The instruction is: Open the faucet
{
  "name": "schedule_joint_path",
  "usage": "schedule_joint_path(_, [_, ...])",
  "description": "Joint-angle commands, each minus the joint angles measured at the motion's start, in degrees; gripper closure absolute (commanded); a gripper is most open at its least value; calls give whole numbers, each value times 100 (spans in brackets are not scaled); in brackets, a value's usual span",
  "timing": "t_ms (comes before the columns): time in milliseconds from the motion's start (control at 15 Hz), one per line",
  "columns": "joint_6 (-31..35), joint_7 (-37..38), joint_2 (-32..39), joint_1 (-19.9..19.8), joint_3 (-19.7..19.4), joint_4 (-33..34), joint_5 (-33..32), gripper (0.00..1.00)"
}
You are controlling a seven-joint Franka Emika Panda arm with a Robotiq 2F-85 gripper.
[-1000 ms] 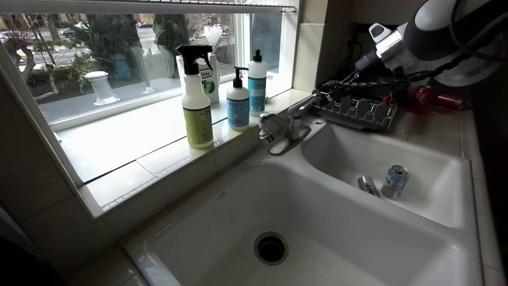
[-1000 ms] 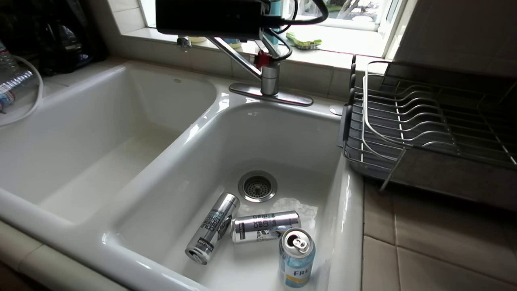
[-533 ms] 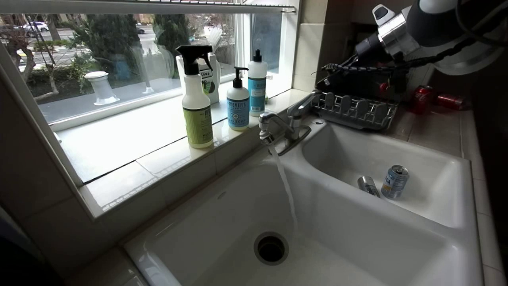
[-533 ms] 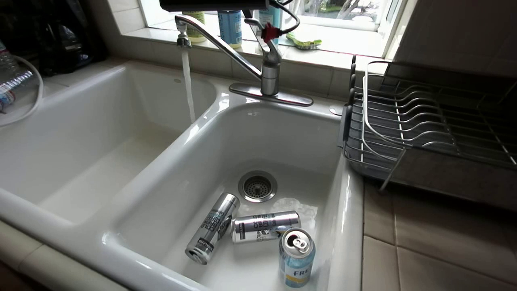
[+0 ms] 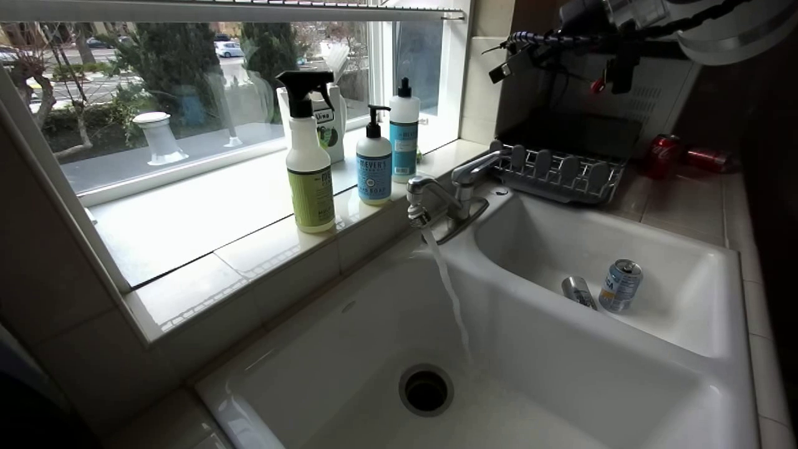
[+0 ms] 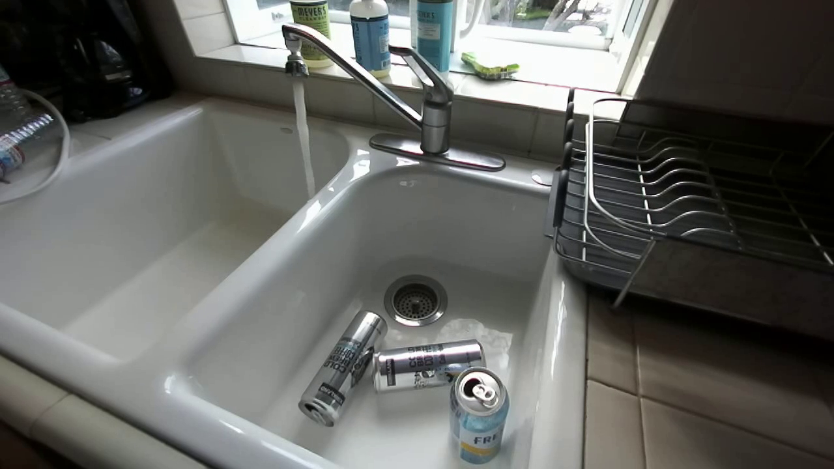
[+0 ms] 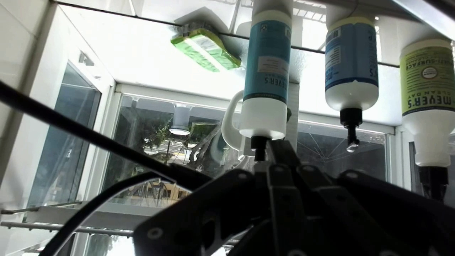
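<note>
Chrome shines on the faucet (image 6: 435, 114), which stands at the back edge of the bench (image 6: 704, 404), over the divider (image 6: 260, 273) between the larger basin (image 6: 143, 182) and the smaller basin (image 6: 469, 228), its lever (image 6: 420, 68) slanting upward. We see a stream of water (image 6: 303, 140) fall from the spout (image 6: 355, 70) into the larger basin. Behind, along the sill (image 5: 265, 249), stand a spray bottle (image 5: 308, 159), a blue pump bottle (image 5: 373, 165) and a teal bottle (image 5: 404, 134); the dish rack (image 5: 555, 188) sits near the bench's back edge, just beside the smaller basin. In the wrist view, which shows the sill upside down, the gripper (image 7: 283, 153) has its fingers pressed against each other; an exterior view gives us the arm (image 5: 739, 37), higher than the rack and clear of the faucet. The wrist view also shows us a black cable (image 7: 89, 133) and a green packet (image 7: 206, 49) on the sill. From an exterior view we count two silver cans (image 6: 343, 368) lying and a blue can (image 6: 479, 420) upright in the smaller basin; an exterior view shows only one silver can (image 5: 578, 292), but adds two red cans (image 5: 663, 156) toward the bench's front edge.
</note>
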Motion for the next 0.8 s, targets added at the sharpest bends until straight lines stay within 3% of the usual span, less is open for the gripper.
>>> schedule_joint_path(0, [-362,380,95,-288,149,60,-253,72])
schedule_joint_path(267, [-1111,897,24,-652,340,-15,-813,45])
schedule_joint_path(600, [-1976,1388,-196,-736,454,-62,-1381,8])
schedule_joint_path(733, [-2248,1539,-318,-749,526,-114,-1537,0])
